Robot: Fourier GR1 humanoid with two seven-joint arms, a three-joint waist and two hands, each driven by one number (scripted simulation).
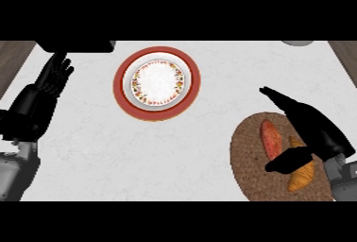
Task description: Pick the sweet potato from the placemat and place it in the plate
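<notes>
Your left hand point(52, 75) rests open by the left edge, fingers up. The plate point(157, 83) shows patterns, no words. On the placemat point(251, 156), your right hand point(307, 127) partly hides the sweet potato point(270, 137); its thumb curls beside it, fingers straight.

A rough, woven brown placemat point(247, 156) lies on the smooth, matt white marble-look counter point(140, 156), the plate point(157, 83) looks like glazed ceramic with a red rim, and both hands look like matt black plastic.
</notes>
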